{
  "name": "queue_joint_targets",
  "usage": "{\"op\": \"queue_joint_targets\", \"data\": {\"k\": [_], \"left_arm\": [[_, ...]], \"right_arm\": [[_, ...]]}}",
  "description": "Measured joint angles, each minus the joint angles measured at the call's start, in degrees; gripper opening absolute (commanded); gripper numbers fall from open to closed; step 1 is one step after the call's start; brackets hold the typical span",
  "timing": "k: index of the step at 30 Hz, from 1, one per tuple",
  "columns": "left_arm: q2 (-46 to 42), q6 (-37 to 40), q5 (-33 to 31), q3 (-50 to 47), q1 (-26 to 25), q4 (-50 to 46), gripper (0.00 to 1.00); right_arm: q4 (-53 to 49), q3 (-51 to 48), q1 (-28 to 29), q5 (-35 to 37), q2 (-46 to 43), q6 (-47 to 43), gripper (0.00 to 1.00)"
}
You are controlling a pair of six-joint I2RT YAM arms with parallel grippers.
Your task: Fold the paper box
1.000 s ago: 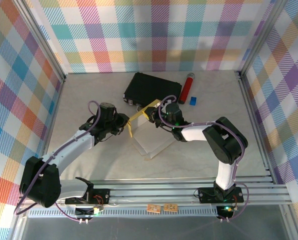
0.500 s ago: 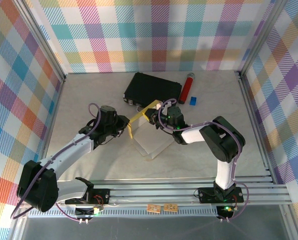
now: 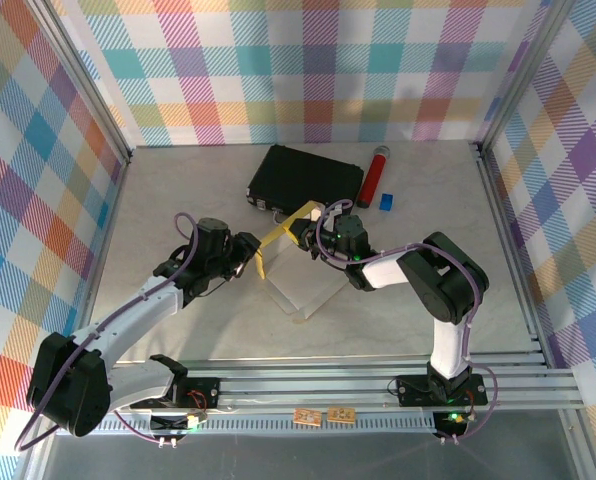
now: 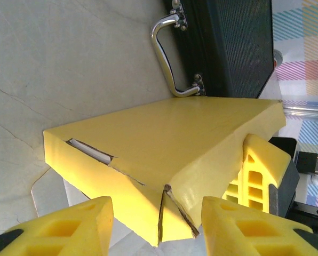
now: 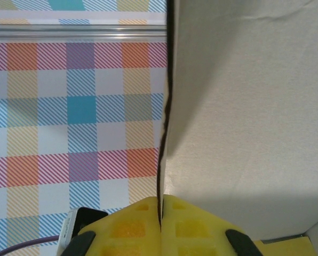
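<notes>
Change from a second ago, top view:
- The left gripper [image 3: 248,252] has let go. It was closed on the left edge of the paper box [image 3: 281,230]; its jaws now stand apart.
- The gripper head has dropped slightly toward the lower left. The left shoulder link has swung lower into the bottom left corner.
- The right arm has barely moved. The box lies where it did.

Left arm:
- It stretches from the bottom left corner up to mid-frame, elbow low, forearm running diagonally up and right.
- The wrist is tilted partway down and points right at the box.
- In the left wrist view the two yellow fingers [image 4: 68,229] sit at the bottom edge, with the box's creased yellow corner between them.
- There is a clear gap on the left finger's side. I cannot tell whether the right finger touches.

Right arm:
- It rises from its base at lower right, folds sharply at the elbow, and the forearm reaches left to mid-frame.
- The right gripper [image 3: 306,232] is clamped on the raised yellow flap.
- In the right wrist view its fingers are pressed together on a thin sheet edge, with the whitish reverse face to the right.

Box and surroundings:
- The box is at the table's [image 3: 178,190] centre. One yellow panel is tilted up and the pale panel lies flat below it, toward the lower right.
- A black case [image 3: 303,178] sits just above the box.
- A red cylinder [image 3: 374,175] and a small blue piece [image 3: 387,201] sit to the case's right.
</notes>
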Motion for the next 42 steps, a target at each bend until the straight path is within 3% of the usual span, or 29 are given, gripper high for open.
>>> {"op": "queue_joint_targets", "data": {"k": [8,14,28,42], "left_arm": [[-1.07,-3.74,0.94,-0.02,0.00,0.31,0.36],[-0.92,-5.84,1.14,-1.07,-0.55,1.99,0.36],[-0.83,-6.97,0.92,-2.67,-1.51,4.74,0.23],[0.63,-3.78,0.39,-1.29,-1.79,2.34,0.23]], "right_arm": [[0.35,0.00,0.00,0.00,0.17,0.02,0.00],[0.37,0.00,0.00,0.00,0.22,0.02,0.00],[1.20,0.00,0.00,-0.11,0.76,0.04,0.00],[1.27,0.24,0.00,-0.11,1.09,0.04,0.00]]}}
